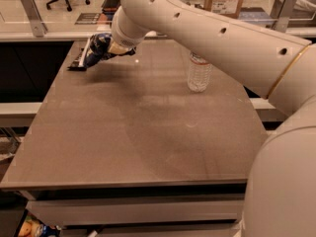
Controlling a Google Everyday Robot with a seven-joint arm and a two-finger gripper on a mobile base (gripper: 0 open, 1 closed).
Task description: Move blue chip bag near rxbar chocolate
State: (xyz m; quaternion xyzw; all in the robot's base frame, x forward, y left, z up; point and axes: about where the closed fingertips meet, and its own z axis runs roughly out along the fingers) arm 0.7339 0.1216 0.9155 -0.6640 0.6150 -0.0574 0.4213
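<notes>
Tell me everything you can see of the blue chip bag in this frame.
The bag is crinkled dark blue foil with white patches, glossy. It lies tilted over the table's far left corner, its lower left end meeting or overlapping the dark bar at the edge; true contact cannot be told. The pincer is at the bag's right end, hiding part of it. The bottle stands far off to its right.
</notes>
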